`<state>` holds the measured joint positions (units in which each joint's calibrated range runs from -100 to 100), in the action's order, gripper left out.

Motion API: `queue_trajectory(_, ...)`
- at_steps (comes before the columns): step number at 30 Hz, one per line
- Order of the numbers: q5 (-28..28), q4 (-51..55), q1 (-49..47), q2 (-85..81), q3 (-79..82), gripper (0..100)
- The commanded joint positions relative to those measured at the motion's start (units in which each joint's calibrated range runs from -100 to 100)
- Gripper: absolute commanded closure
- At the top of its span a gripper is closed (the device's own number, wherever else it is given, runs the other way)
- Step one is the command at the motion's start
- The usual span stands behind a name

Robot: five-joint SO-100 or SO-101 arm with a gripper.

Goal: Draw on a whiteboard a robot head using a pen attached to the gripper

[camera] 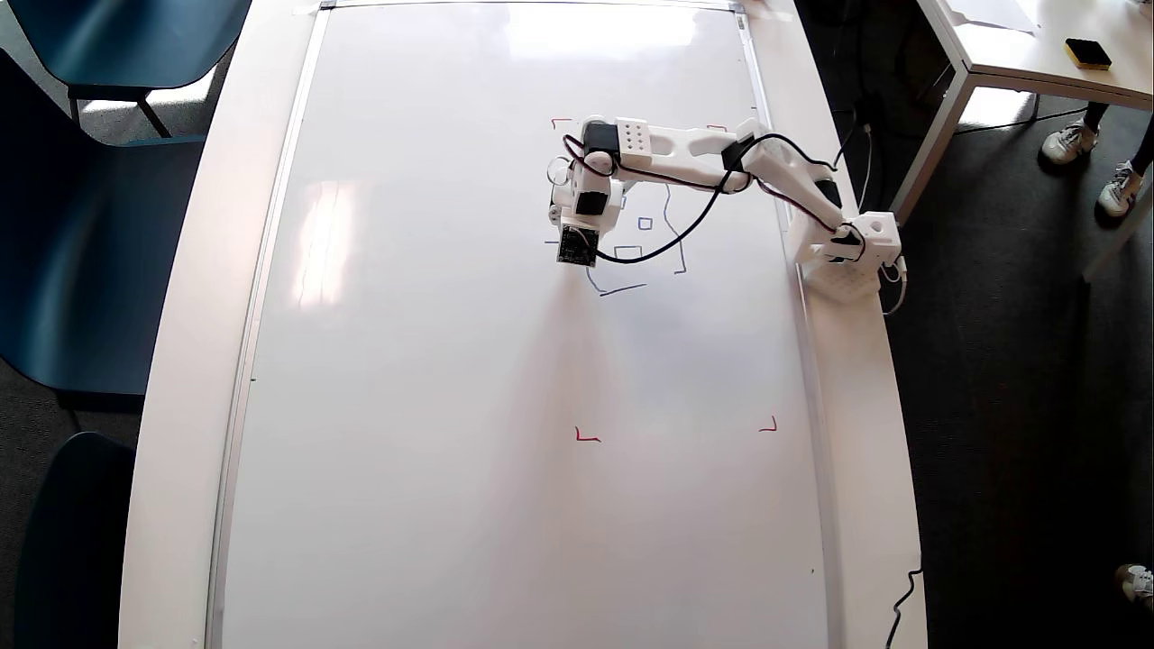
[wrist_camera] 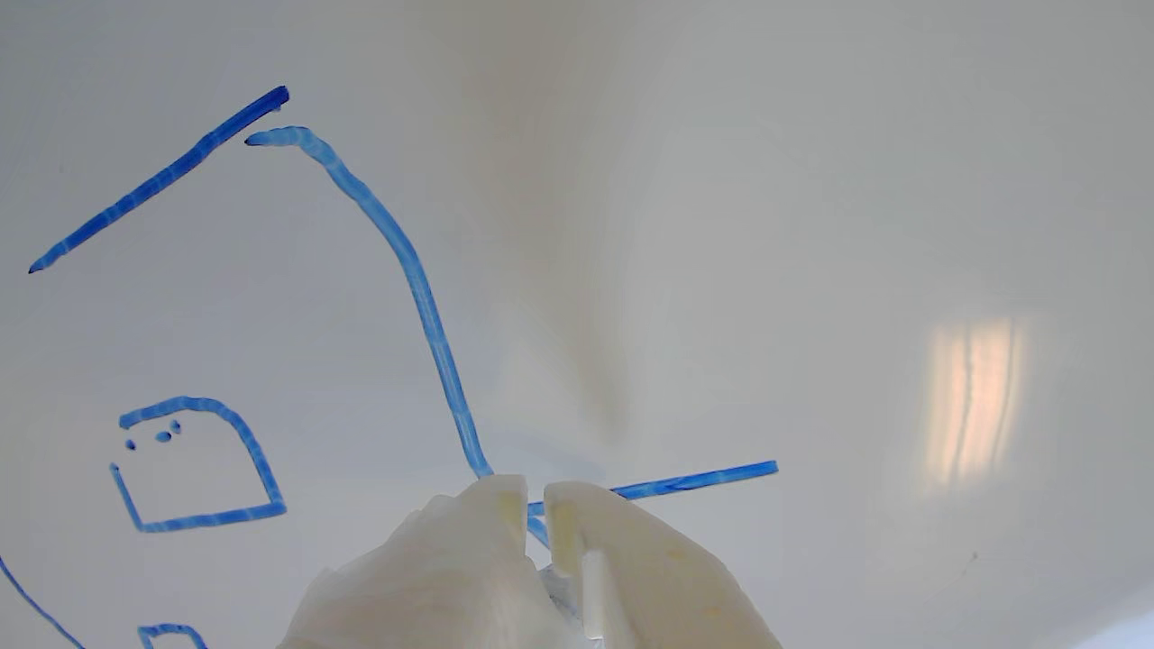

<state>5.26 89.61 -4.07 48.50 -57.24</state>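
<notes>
Closest to the wrist camera, the gripper (wrist_camera: 536,509) points its white tips down at the whiteboard (wrist_camera: 811,225), the jaws nearly together with only a thin slit between them. No pen can be made out, and they clamp nothing. Just beyond the tips, a blue stroke of the robot head (wrist_camera: 410,270) climbs away, crossed by a short side line. Left of it sits a rounded shape, open at its upper left. From overhead, the gripper (camera: 561,216) hovers over the drawing's left side; the outline (camera: 672,234) shows gaps, so I judge it partly done.
</notes>
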Motion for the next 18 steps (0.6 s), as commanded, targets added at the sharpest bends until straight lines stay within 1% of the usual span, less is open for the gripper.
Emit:
queue_trajectory(1, -0.59, -0.56, 0.28, 0.77, -2.81, 99)
queue_trajectory(18, -0.59, -2.47, 0.35, 1.94, -6.54, 99)
